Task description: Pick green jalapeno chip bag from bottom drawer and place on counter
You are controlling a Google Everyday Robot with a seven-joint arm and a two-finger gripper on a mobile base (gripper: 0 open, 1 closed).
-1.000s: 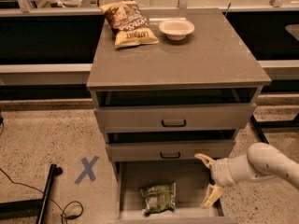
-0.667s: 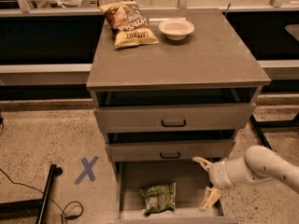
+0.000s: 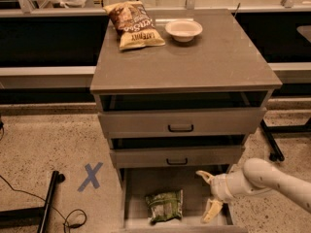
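Note:
The green jalapeno chip bag [image 3: 164, 205] lies flat in the pulled-out bottom drawer [image 3: 137, 181], near its front, left of centre. My gripper [image 3: 208, 194] hangs over the right part of that drawer, to the right of the bag and apart from it, with its two pale fingers spread wide and nothing between them. The white arm reaches in from the lower right. The counter [image 3: 214, 57] is the cabinet's flat grey-brown top.
A brown-and-tan chip bag [image 3: 134, 24] and a white bowl [image 3: 183, 29] sit at the back of the counter. Two upper drawers with black handles [image 3: 181, 127] are slightly open above the bottom one. A blue X [image 3: 91, 176] marks the floor at left, near a black bar and cable.
The gripper has shifted a little to the left, toward the bag, staying open. The bag and drawers have not moved.

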